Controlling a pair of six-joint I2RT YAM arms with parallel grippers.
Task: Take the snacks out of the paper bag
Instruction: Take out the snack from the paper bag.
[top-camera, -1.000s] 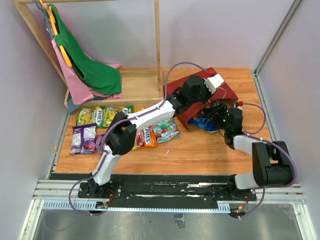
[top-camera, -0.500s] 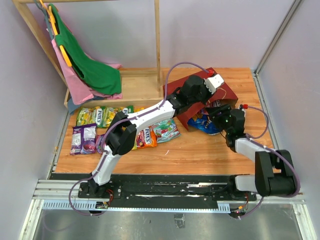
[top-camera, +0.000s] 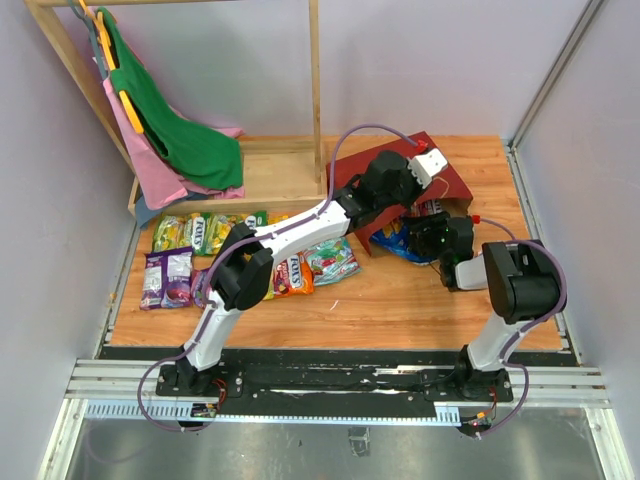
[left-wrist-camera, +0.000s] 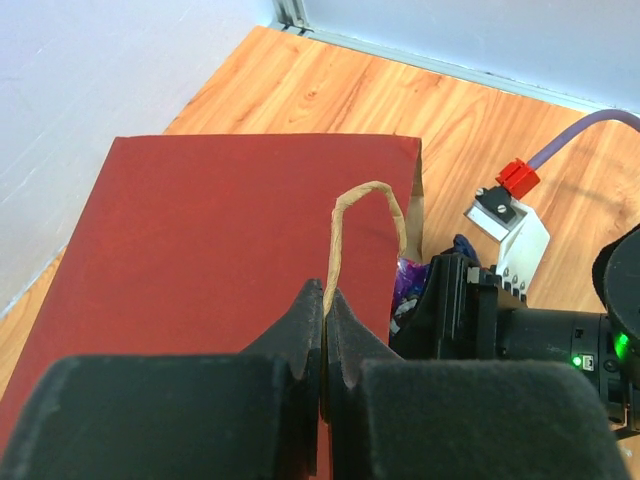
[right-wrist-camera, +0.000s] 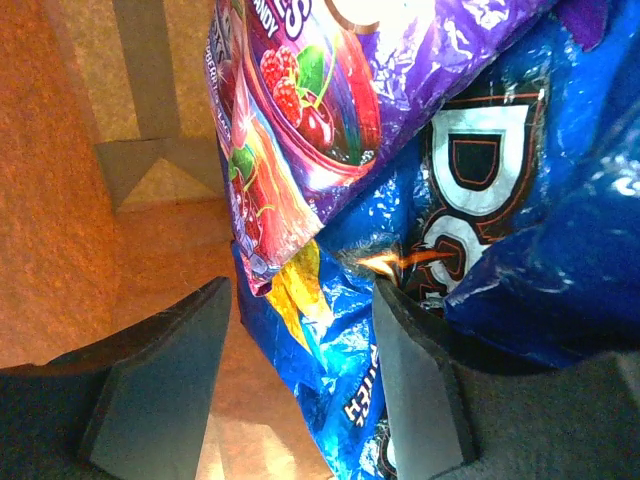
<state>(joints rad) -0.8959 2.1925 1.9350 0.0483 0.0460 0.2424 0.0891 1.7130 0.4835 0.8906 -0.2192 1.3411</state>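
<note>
Top: one paper bag (top-camera: 452, 183) lies on its side on the desk (top-camera: 400, 300), with one blue Doritos bag (top-camera: 405, 243) at its mouth and roughly eight candy packets (top-camera: 197, 233) loose to the left. Left wrist: left end effector (left-wrist-camera: 325, 330) is pinched tight on the one tan handle (left-wrist-camera: 345, 215). Right wrist: right end effector (right-wrist-camera: 295, 380) is spread wide with a corner of the Doritos bag between its fingers, and one purple packet (right-wrist-camera: 330, 70) overlaps it.
</note>
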